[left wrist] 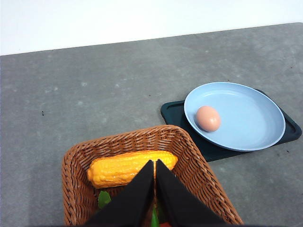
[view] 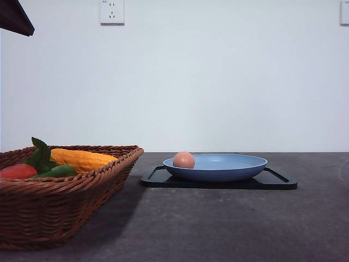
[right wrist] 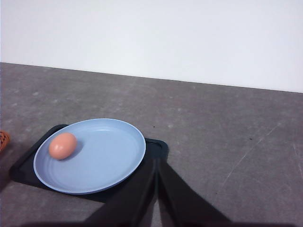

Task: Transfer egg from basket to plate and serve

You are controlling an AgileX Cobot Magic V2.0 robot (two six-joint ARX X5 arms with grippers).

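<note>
The egg [view: 184,160] is seen lying on its side at the plate's [view: 229,169] basket-side rim, long axis roughly along that rim. Left pincer [left wrist: 155,163] and right pincer [right wrist: 156,163] are both pressed together, empty. The basket [view: 65,202] is set on the bench's left part.

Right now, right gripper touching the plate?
Apart. In the right wrist view the right gripper, shut and empty, hangs above the table with the plate rim beside it, the egg lying untouched.

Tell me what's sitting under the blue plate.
A flat black tray lies under the blue plate, its edges and corners showing around the rim on the grey table. The tray's middle is covered by the plate. An egg rests on the plate.
</note>
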